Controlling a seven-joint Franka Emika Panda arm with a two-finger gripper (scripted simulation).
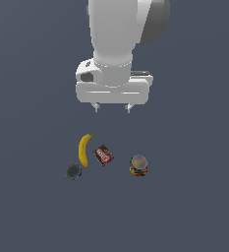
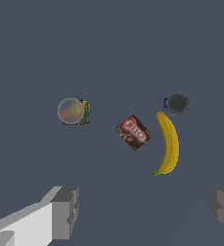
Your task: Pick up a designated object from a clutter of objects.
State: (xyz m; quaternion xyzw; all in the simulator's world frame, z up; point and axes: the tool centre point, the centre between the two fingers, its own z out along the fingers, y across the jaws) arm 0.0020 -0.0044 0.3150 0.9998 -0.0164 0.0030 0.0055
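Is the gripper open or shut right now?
Open: the gripper hangs above the clutter with its fingers spread wide, holding nothing.

Flat dark blue-grey surface (image 1: 199,211) spans both views, uniform in colour.

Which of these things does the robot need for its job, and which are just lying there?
Needed for the job:
small dark can
gripper, open, high above the things

Just lying about:
banana
brown-red packet
multicoloured jar
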